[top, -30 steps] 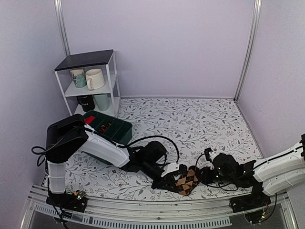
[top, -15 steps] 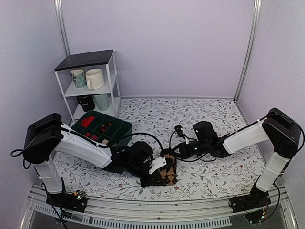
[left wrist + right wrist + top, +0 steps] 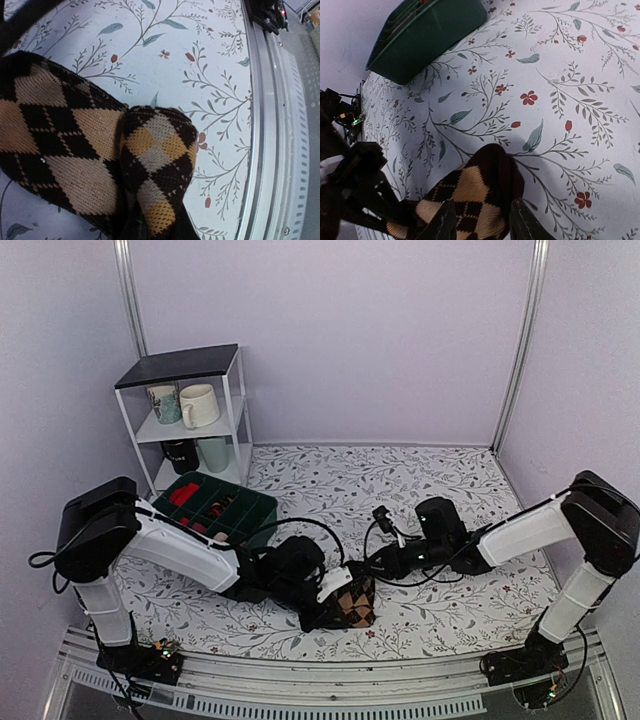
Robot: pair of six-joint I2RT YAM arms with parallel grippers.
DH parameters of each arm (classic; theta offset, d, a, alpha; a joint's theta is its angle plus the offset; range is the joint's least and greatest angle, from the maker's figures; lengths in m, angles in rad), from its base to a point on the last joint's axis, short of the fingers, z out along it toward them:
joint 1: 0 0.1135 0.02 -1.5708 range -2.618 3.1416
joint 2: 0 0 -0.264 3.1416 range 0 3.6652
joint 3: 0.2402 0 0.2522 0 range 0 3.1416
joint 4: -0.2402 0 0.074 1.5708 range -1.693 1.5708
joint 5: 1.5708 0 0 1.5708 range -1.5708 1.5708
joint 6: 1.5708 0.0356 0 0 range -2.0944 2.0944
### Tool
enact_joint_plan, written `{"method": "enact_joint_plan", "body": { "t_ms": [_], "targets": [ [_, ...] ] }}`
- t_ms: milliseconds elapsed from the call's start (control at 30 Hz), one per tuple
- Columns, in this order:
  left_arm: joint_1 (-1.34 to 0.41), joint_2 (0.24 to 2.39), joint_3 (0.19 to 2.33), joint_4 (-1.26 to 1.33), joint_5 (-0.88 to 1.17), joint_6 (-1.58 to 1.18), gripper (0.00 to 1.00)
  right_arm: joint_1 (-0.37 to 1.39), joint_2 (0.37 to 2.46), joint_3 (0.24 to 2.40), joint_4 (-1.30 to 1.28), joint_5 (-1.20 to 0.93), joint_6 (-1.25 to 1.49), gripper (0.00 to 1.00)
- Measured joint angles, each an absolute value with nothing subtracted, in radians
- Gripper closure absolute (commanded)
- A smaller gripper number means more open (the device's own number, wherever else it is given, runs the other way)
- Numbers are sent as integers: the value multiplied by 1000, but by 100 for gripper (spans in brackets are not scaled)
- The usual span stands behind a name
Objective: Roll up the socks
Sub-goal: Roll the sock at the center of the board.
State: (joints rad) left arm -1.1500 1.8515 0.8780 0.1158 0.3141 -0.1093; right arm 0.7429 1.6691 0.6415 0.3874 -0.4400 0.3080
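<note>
top external view: clamps the socks in the left gripper near the table edge; holds the right gripper just beside, jaws parted, gripping nothing.

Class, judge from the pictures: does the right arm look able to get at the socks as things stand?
Probably yes. The right gripper sits at the socks, its open fingers just off them, with nothing between. The left gripper grips the other side.
</note>
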Motion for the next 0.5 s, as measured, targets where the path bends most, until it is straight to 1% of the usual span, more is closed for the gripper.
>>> {"method": "enact_joint_plan", "body": {
  "t_ms": [167,300,367,500],
  "targets": [
    [-1137,1859,878,122,348,-125,100,766,1445,546,373,-399,290,45],
    [-1126,1868,879,129,377,-131,100,876,1321,459,382,-350,274,43],
    [-1119,1882,886,141,403,-135,100,943,1302,414,397,-340,264,40],
    [-1107,1898,894,150,442,-141,100,1069,1303,313,463,-306,229,38]
  ]
}}
